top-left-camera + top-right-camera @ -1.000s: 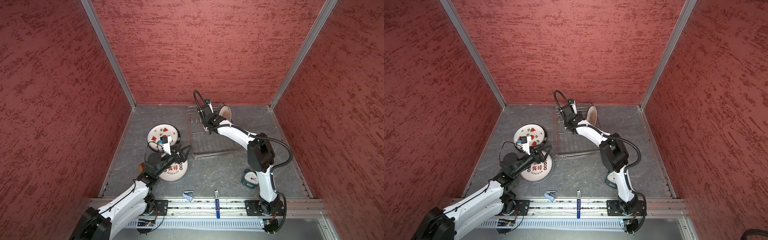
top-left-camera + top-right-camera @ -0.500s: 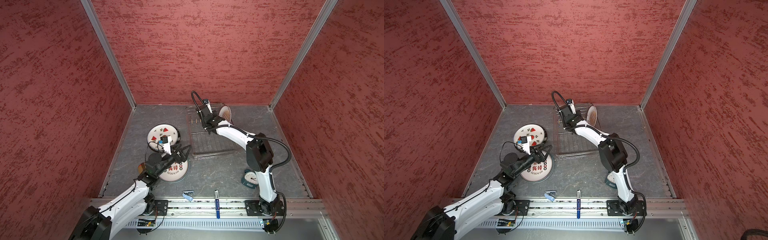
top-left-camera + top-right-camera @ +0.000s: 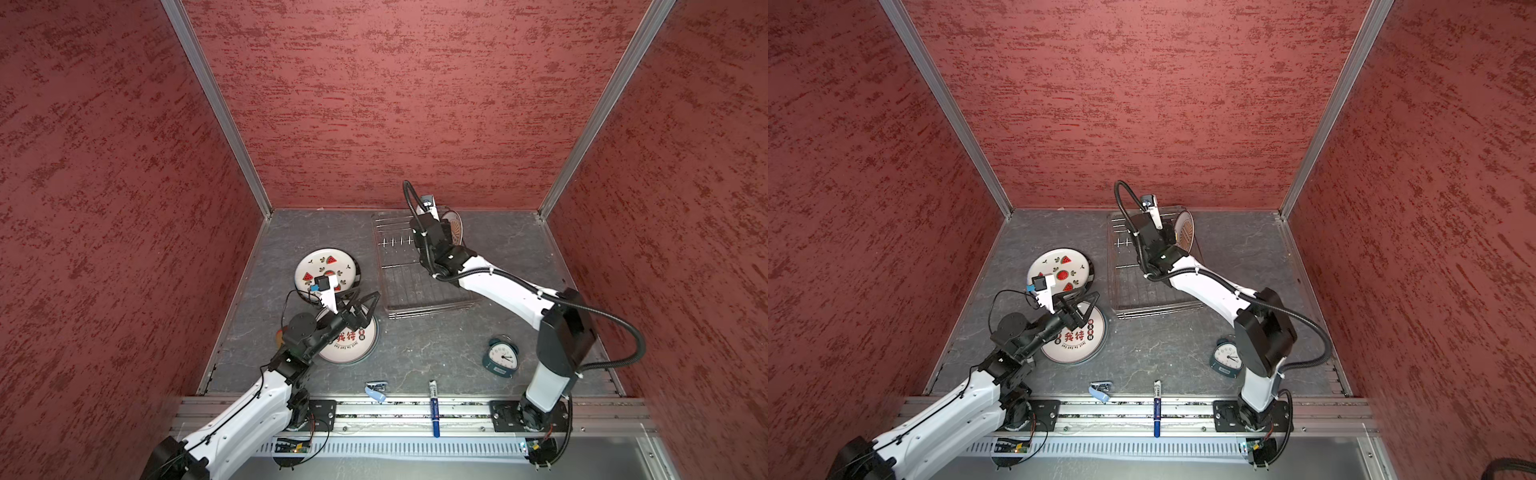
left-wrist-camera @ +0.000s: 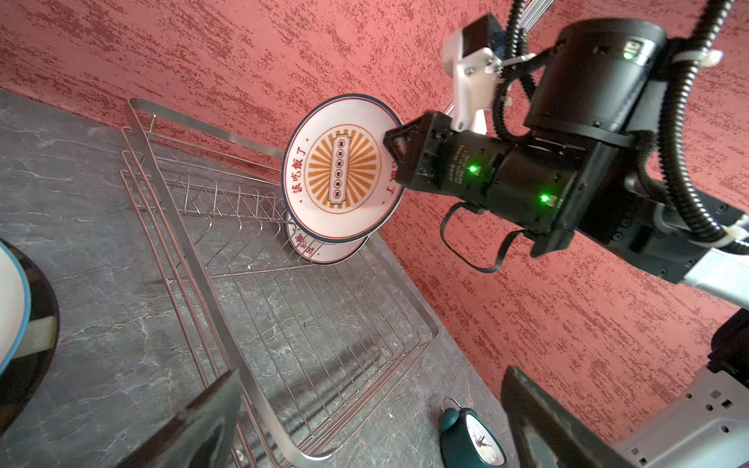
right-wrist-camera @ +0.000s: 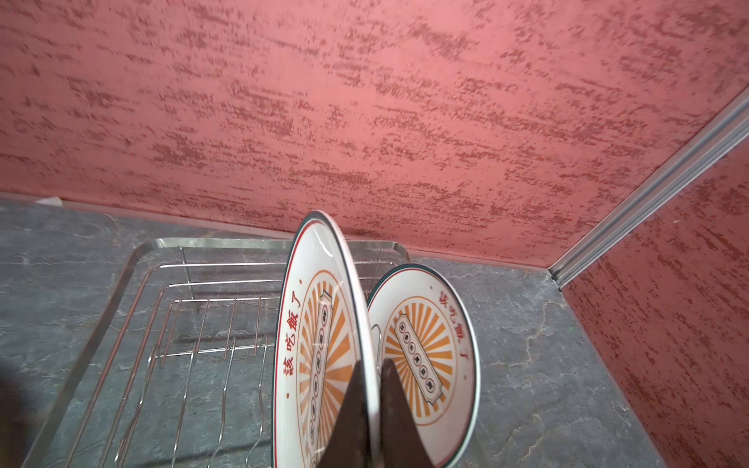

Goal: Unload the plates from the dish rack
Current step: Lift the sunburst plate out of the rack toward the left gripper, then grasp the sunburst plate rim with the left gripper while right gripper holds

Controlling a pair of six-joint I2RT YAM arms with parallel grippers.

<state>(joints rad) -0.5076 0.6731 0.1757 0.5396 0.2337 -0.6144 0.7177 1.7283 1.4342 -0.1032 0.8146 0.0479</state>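
Note:
My right gripper [image 5: 373, 381] is shut on the rim of a white plate with an orange sunburst [image 5: 320, 344]. The left wrist view shows that plate [image 4: 340, 170] held upright, above the far end of the silver wire dish rack [image 4: 210, 308]. A second sunburst plate [image 5: 425, 344] still stands in the rack's prongs behind it. In both top views my left gripper [image 3: 365, 301] hangs open and empty over a flat plate with red Chinese characters [image 3: 353, 340]. A watermelon plate [image 3: 328, 266] lies flat beyond it, left of the dish rack [image 3: 415, 286].
A teal alarm clock [image 3: 500, 357] stands on the grey floor near the right arm's base. A blue pen [image 3: 433, 407] and a blue clip [image 3: 376, 390] lie at the front rail. Red walls close in the back and both sides.
My right arm's elbow has swung right and toward the front, uncovering the clock, while its gripper keeps the plate over the rack. The left arm has moved only slightly.

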